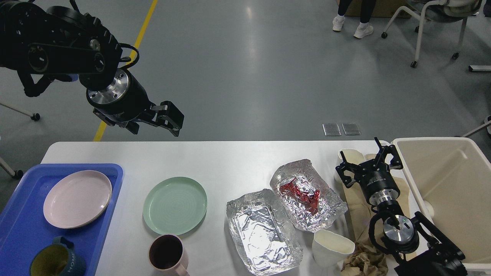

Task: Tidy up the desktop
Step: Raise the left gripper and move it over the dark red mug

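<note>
Across the near half of the room stretches the desktop (pixel 230 161), a wide white surface with rounded corners. At its left end sits a blue tray (pixel 15 214) holding a pink plate (pixel 76 198) and, nearer, a dark blue mug (pixel 57 260) cut off by the near edge. Just right of the tray lies a green plate (pixel 175 205), and near it a pink mug (pixel 167 253) stands upright. Toward the middle are two crumpled foil containers side by side: the nearer foil tray (pixel 262 232) is bare inside, the farther foil tray (pixel 307 195) holds a red wrapper (pixel 301 193). A white paper cup (pixel 330 247) lies tilted just near of them, beside a brown paper bag (pixel 362 214) with crumpled paper at its near end. A cream bin (pixel 445 191) stands at the right end.

Above the floor beyond the table's far left corner hangs the left gripper (pixel 174 122), touching nothing; its dark fingers are spread wide. Low over the paper bag sits the right gripper (pixel 368 159), its fingers spread wide and empty, with a second white cup (pixel 351 155) just to its left.
</note>
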